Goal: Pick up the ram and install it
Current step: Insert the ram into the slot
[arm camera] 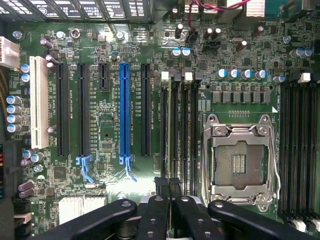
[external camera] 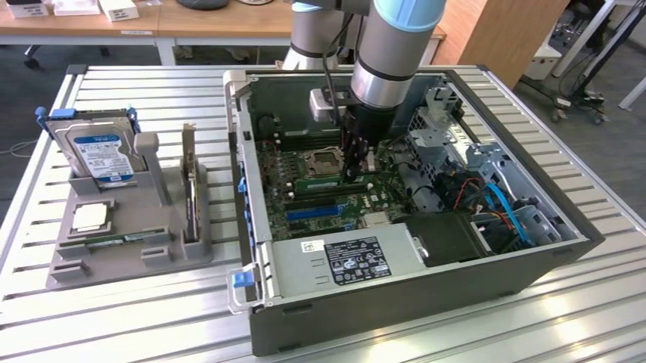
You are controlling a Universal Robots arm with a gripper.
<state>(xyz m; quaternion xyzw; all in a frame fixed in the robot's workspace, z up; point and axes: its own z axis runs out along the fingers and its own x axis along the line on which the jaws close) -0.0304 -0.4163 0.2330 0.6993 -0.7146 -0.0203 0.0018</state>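
As the pincer [arm camera: 168, 186] hung just beside the processor socket [arm camera: 240, 160], it looked pinched narrow on the ram [arm camera: 169, 130]; stick stood on edge directly beneath it, among the memory slots [arm camera: 194, 130] flanking the socket, long axis parallel to the socket's side; seating could not be judged

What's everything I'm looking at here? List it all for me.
table: one, silver slats, under everything
computer case: one, dark grey, open, on the table
motherboard: one, green, inside the case
processor socket: one, silver, on the motherboard
ram: one, green, edge-on in a slot beside the socket
holder: one, grey, exterior view's left of the case
hard drive: one, blue label, upright in the holder
processor chip: one, silver, flat on the holder
expansion card: one, dark, upright in the holder
second memory stick: one, green, lying in the holder
arm: one, silver and pale blue, reaching into the case
gripper: one, black, at the ram's slot
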